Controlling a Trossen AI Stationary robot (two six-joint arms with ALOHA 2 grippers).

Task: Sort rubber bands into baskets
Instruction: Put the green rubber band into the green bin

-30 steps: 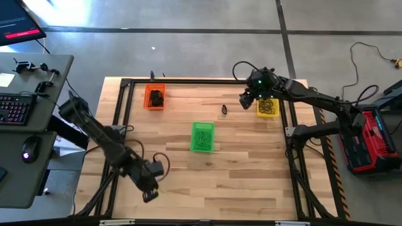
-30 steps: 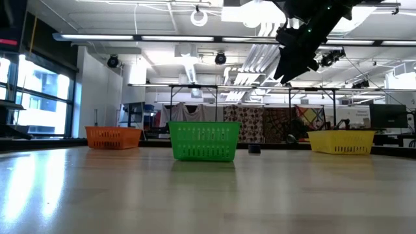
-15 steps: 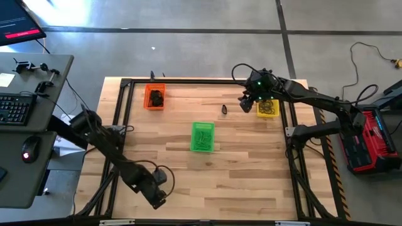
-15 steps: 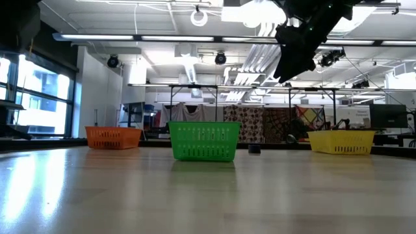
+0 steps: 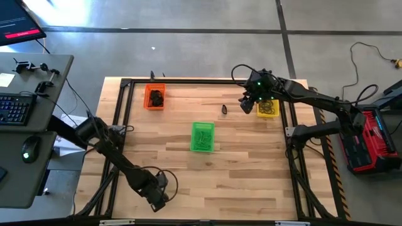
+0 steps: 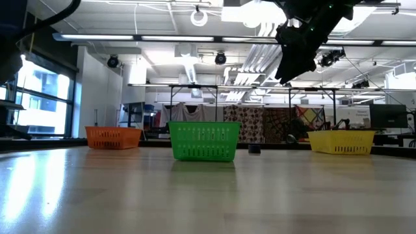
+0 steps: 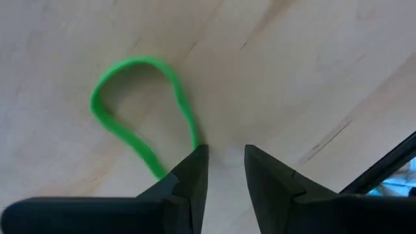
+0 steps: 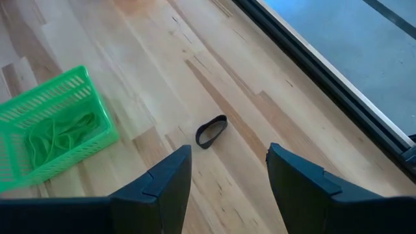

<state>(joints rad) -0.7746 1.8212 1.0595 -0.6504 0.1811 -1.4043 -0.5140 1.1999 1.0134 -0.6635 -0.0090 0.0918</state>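
Overhead and level views of a wooden desk [image 5: 239, 169] bounded by a black frame. Three baskets stand on it: the orange basket [image 5: 154, 96] near the far left corner, holding a dark bundle of bands; the green basket [image 5: 202, 136] near the middle, holding green bands; the yellow basket [image 5: 267, 107] near the far right edge, holding bands of a yellowish tone.

The left gripper [image 5: 157, 199] is low over the near left part of the desk, well apart from all three baskets. Its wrist view shows the fingers [image 7: 188, 179] parted by a narrow gap and pointing down at bare wood, grasping nothing. A green rubber band [image 7: 140, 110] lies flat on the desk just beside one fingertip; whether it touches that tip cannot be told.

The right gripper [image 5: 247, 102] hangs above the far side of the desk, just beside the yellow basket. Its fingers [image 8: 159, 185] stand wide apart and empty. A black rubber band [image 8: 211, 131] lies loose on the wood between the green and yellow baskets, near the right gripper.
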